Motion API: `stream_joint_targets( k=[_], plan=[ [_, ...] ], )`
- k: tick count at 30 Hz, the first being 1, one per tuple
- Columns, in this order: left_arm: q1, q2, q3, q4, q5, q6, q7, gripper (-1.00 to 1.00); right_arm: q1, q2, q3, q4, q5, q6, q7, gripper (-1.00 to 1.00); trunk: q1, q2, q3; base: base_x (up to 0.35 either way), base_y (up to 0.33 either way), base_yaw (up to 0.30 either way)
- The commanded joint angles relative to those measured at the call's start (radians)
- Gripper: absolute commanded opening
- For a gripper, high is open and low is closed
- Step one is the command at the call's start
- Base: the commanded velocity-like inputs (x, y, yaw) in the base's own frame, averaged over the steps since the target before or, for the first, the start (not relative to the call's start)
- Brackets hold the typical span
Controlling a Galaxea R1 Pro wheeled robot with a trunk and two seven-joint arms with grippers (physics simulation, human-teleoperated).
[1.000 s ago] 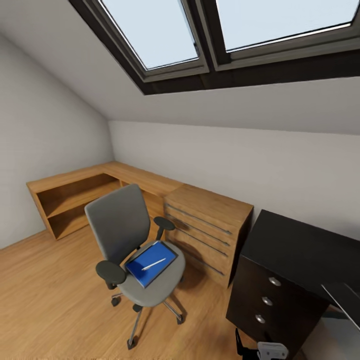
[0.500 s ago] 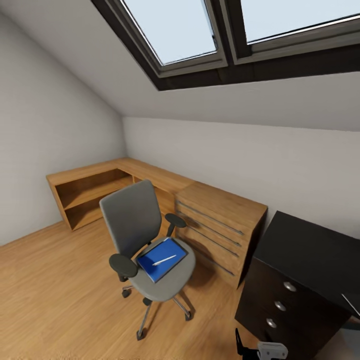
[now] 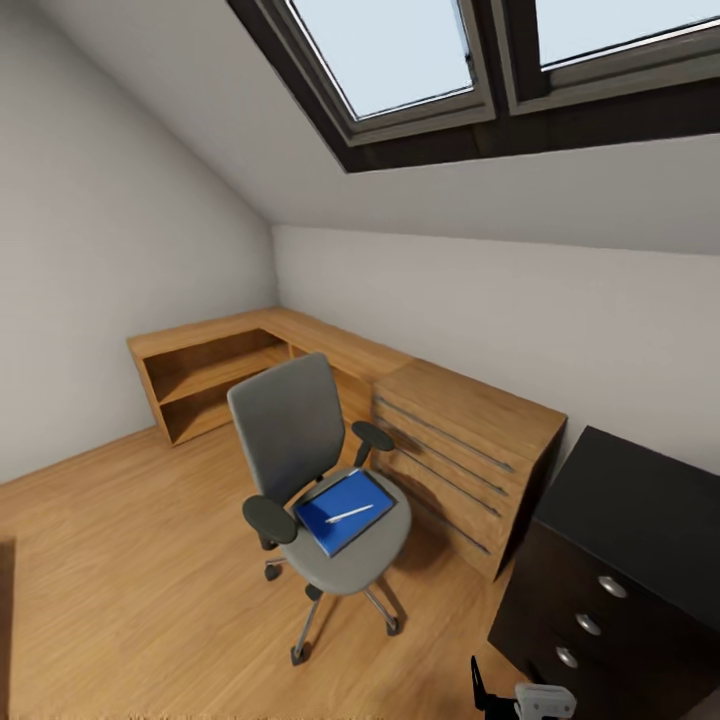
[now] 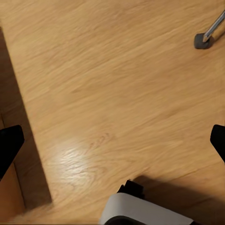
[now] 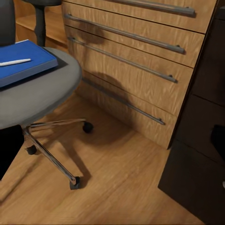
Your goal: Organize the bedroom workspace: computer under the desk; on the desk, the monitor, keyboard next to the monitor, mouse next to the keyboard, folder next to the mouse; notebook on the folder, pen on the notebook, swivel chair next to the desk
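- The folder (image 3: 346, 511), bright blue, lies flat on the seat of the swivel chair (image 3: 290, 430), with the white pen (image 3: 349, 514) resting across its top; the right wrist view shows the same pair, folder (image 5: 23, 62) and pen (image 5: 14, 61), on the grey seat.
- A notebook cannot be told apart from the folder at this size.
- The swivel chair stands on the wooden floor (image 3: 130, 560), its back toward the corner, just beside the light wooden chest (image 3: 465, 450) with long bar handles.
- A low wooden shelf unit (image 3: 210, 370) runs from the chest into the corner under the sloped ceiling and skylights (image 3: 400, 50).
- The black counter (image 3: 640, 520), with round silver knobs on its drawer unit, stands next to the chest, apart from the chair.
- The left gripper (image 4: 112, 145) hangs over bare floor, its dark fingertips at opposite edges of the left wrist view, spread wide, near a chair caster (image 4: 204, 41).
- The right gripper (image 5: 112, 145) is likewise spread apart, pinching nothing, facing the chair base and chest drawers.
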Motion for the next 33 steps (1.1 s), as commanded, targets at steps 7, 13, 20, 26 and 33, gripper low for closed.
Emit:
stream_joint_targets(
  k=[7,13,20,26,33],
  plan=[
    [-0.001,0.001,-0.008,0.0,0.011,-0.006,0.005,1.0,-0.001,0.0,-0.004,0.002,0.002,-0.004,0.0,1.0,0.0,-0.001,-0.01,0.0,0.0,0.172],
    [-0.001,0.001,-0.008,0.001,0.011,-0.006,0.005,1.0,-0.001,0.0,-0.004,0.002,0.002,-0.004,0.0,1.0,0.0,-0.001,-0.018,0.0,0.0,0.172],
    [-0.001,0.001,-0.008,0.001,0.011,-0.006,0.005,1.0,-0.001,0.0,-0.004,0.002,0.002,-0.004,0.0,1.0,0.0,-0.001,-0.027,0.0,0.0,0.172],
    [-0.001,0.001,-0.008,0.001,0.011,-0.006,0.005,1.0,-0.001,0.0,-0.004,0.002,0.002,-0.003,0.0,1.0,0.0,-0.001,-0.035,0.0,0.0,0.172],
    [-0.001,0.001,-0.008,0.001,0.011,-0.006,0.005,1.0,-0.001,-0.001,-0.004,0.002,0.003,0.007,0.0,1.0,0.0,-0.001,-0.044,0.0,0.003,0.175]
  ],
)
